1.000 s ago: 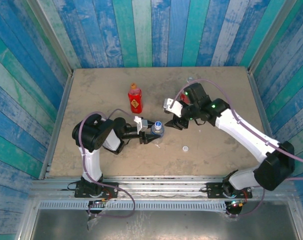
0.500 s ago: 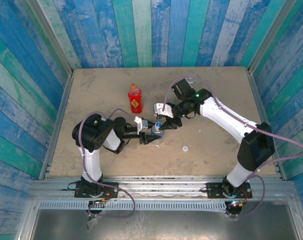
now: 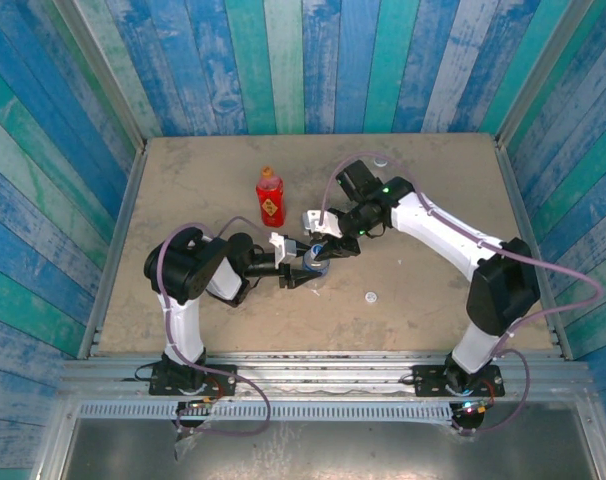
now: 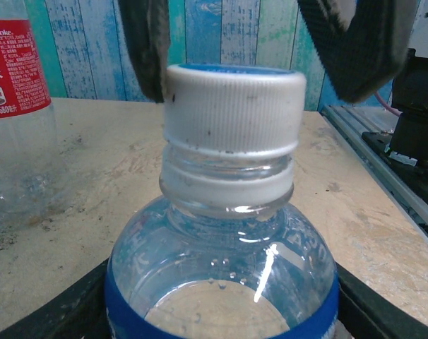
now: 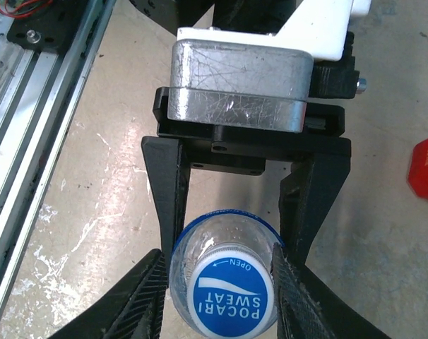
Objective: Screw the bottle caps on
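Grippers from both arms meet at one small bottle near the middle of the table [image 3: 433, 290]. From above we see the left gripper [image 3: 310, 266] reach in from the left and the right gripper [image 3: 323, 248] reach in from the far side. The arms hide most of the short bottle [image 3: 317, 268] in that view. The red bottle [image 3: 270, 198] stands alone further back, with an orange top. A white cap [image 3: 370, 296] lies flat on the table to the right, apart from everything.

The right wrist camera looks straight down and shows us more. The left gripper's black fingers [image 5: 173, 191] press both sides of the short bottle and hold it upright. The blue cap [image 5: 232, 293] sits on the bottle's neck. The right gripper's fingers stand narrow, close on each side of the cap. One seems to touch it, but we cannot tell if they squeeze.

The left wrist camera looks from the side. There we see the cap's white wall, and the blue label [image 4: 129, 311] low on the bottle. We also see a clear bottle with a red label [image 4: 16, 85] standing behind on the left
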You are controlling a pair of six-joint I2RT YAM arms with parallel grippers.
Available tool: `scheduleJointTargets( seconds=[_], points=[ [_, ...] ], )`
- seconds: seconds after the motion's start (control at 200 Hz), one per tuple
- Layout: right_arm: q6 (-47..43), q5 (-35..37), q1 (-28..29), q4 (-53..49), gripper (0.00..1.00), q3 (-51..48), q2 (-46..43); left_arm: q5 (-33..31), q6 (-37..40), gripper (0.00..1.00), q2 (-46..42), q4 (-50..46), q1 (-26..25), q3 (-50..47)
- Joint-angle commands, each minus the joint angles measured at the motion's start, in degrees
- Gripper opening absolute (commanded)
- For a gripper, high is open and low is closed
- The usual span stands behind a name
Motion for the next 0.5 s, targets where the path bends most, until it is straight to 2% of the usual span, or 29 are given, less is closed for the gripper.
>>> scheduleJointTargets(
  seconds=[0.0,0.135,0.33,0.491],
  points=[
    [0.0,0.9,0.4,-1.6,0.41,1.3,0.9,0.9,-0.1,0.65,1.6,-4.2,-0.3,-0.1],
    [0.3,1.7,0.4,-1.5,0.33,1.4,0.7,0.6,-0.1,0.65,1.6,-4.2,-0.3,-0.3],
    [1.6,3.1,0.8,-0.8,0.30,0.0,0.3,-0.7,-0.5,0.65,1.3,-3.1,-0.3,-0.7],
    [5.9,7.2,2.3,2.5,0.27,-2.7,-1.5,-5.9,-2.0,0.64,1.0,1.0,-0.3,-2.2]
  ],
)
